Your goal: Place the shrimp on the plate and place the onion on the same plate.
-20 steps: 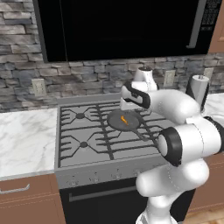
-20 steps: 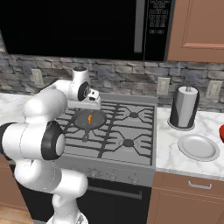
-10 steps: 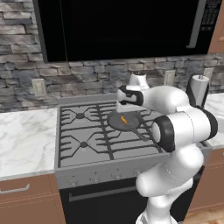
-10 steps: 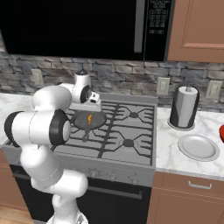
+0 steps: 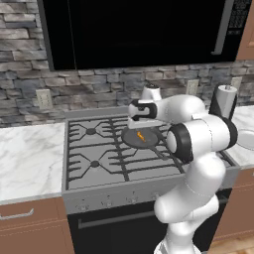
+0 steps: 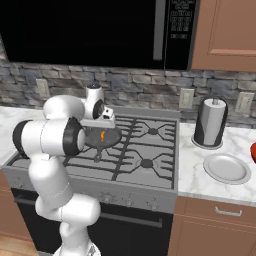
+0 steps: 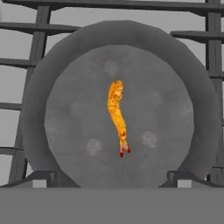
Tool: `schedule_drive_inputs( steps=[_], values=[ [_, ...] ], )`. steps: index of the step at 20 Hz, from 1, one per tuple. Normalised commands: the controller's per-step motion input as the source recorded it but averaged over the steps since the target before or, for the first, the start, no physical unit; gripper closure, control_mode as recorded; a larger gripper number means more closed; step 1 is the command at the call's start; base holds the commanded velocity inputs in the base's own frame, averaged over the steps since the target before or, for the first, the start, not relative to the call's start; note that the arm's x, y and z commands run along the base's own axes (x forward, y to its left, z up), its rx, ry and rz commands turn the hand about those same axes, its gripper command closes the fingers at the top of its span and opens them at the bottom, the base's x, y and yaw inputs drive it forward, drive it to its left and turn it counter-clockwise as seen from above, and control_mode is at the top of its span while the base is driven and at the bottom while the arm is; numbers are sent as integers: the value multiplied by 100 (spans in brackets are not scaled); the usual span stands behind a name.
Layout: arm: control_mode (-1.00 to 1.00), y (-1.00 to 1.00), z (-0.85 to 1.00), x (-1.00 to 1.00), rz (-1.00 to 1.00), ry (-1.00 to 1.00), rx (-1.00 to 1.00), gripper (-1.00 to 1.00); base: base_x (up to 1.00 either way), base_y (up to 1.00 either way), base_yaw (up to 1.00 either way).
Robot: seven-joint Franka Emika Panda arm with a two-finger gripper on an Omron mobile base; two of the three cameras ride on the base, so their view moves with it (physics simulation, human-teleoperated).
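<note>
The shrimp (image 7: 117, 116), a thin orange curved sliver with a red tail, lies in the middle of a dark round pan (image 7: 78, 65) on the stove. My gripper (image 7: 111, 179) hovers straight above it, open, with nothing between its fingertips (image 7: 41, 178). From the base, the gripper (image 5: 144, 123) hangs over the pan (image 5: 130, 140) holding the shrimp (image 5: 141, 136) at the back centre of the cooktop. The light grey plate (image 6: 227, 168) sits on the counter right of the stove, far from the gripper (image 6: 103, 125). The onion is out of view.
The pan rests on the grates of a gas cooktop (image 5: 99, 149). Marble counter (image 5: 27, 154) runs to the left. A paper towel roll (image 6: 211, 122) stands behind the plate, and a red bowl (image 6: 253, 152) touches the right edge. A dark microwave hangs overhead.
The hand has shifted slightly left and down over the pan while the elbow swung in closer to the base. The jaws stay open; the shrimp has not moved.
</note>
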Motion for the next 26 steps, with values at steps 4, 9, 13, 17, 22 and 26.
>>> schedule_drive_inputs(
  steps=[4,9,13,17,22,26],
  values=[
    [-100,2,-15,24,0,0,0,-100,0,0,0],
    [-100,0,-14,16,0,0,0,-100,0,0,0],
    [-100,0,-13,16,0,0,0,-100,0,0,0],
    [-100,0,-17,18,0,0,0,-100,0,0,0],
    [-100,0,-18,12,0,0,0,-100,0,0,0],
    [-100,0,-17,5,0,0,0,-100,0,0,0]
  ],
)
